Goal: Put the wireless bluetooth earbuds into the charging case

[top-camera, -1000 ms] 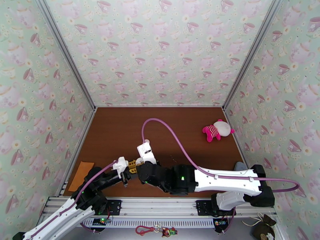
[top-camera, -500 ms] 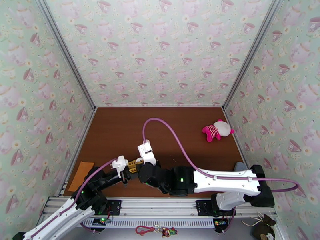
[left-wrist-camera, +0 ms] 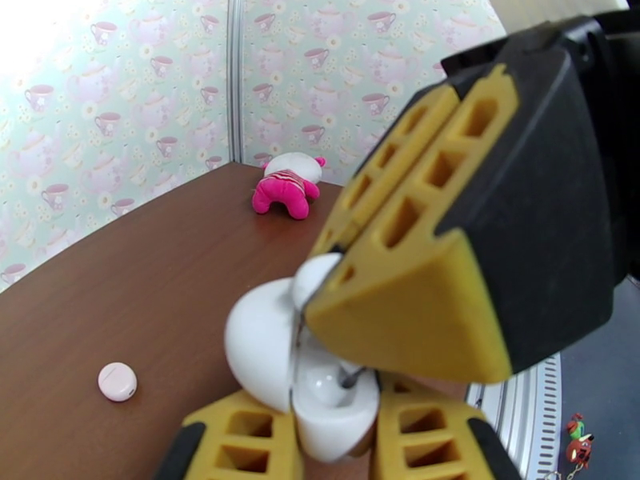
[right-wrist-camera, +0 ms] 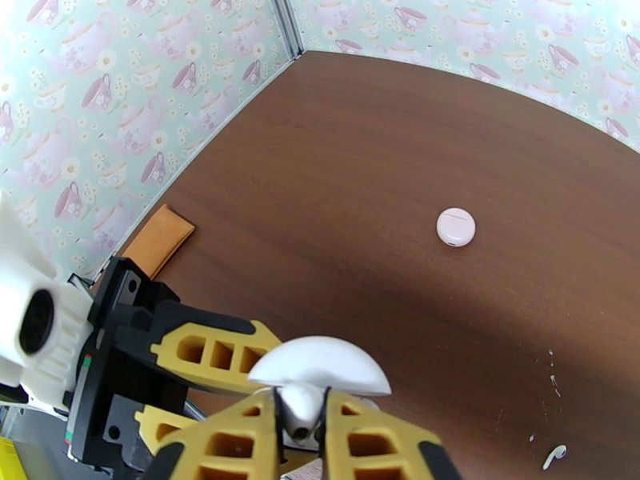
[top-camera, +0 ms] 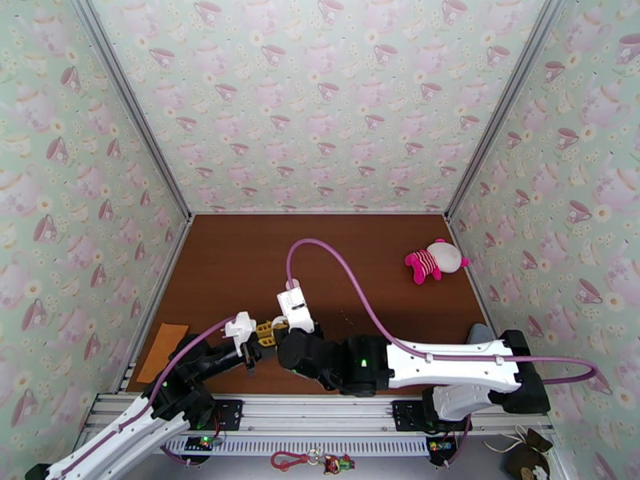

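Left fingers [left-wrist-camera: 240, 446] clamp the open case [left-wrist-camera: 260, 342], its sides covered; right fingers [right-wrist-camera: 376, 450] pinch an earbud [right-wrist-camera: 300, 406], mostly hidden between them.

**Two arms meeting tip to tip at the near edge**

The left arm [top-camera: 160, 394] is reaching forward and to the right. The left gripper [left-wrist-camera: 332, 430] is clamping the open charging case [left-wrist-camera: 260, 346]. The right arm [top-camera: 448, 363] is stretching leftward across the front with its wrist bending down. The right gripper [right-wrist-camera: 300, 422] is pinching an earbud [right-wrist-camera: 300, 398] directly over the left gripper.
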### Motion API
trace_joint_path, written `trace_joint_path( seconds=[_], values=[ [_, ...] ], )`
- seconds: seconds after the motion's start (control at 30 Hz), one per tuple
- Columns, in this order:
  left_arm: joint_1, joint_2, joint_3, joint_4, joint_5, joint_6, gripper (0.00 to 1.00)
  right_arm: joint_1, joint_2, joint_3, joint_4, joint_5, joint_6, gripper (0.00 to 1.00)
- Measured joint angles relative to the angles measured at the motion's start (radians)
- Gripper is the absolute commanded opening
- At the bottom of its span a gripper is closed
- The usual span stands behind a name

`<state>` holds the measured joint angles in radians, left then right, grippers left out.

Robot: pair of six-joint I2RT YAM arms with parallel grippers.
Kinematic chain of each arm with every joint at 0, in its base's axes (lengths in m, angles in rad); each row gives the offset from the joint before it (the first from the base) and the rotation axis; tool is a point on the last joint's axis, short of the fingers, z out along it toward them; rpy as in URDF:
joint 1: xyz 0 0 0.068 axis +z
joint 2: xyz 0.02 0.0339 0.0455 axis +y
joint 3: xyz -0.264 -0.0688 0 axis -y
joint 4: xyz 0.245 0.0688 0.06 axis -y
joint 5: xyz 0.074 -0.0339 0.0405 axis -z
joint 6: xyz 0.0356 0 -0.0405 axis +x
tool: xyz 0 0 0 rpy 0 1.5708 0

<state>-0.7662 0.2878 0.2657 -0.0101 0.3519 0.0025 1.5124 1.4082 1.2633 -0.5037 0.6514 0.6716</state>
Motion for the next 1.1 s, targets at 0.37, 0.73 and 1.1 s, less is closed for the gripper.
trace_joint_path(
  seconds=[0.37, 0.73, 1.1],
  values=[
    [0.000, -0.002, 0.000, 0.007, 0.001, 0.000, 0.00, 0.007, 0.000, -0.003, 0.017, 0.015, -0.004, 0.17],
    [0.000, -0.013, 0.000, -0.003, 0.003, 0.000, 0.00, 0.021, 0.000, -0.017, 0.043, 0.029, -0.003, 0.16],
    [0.000, -0.019, 0.000, -0.008, 0.003, 0.000, 0.00, 0.029, -0.002, -0.021, 0.041, 0.043, -0.002, 0.17]
  ],
)
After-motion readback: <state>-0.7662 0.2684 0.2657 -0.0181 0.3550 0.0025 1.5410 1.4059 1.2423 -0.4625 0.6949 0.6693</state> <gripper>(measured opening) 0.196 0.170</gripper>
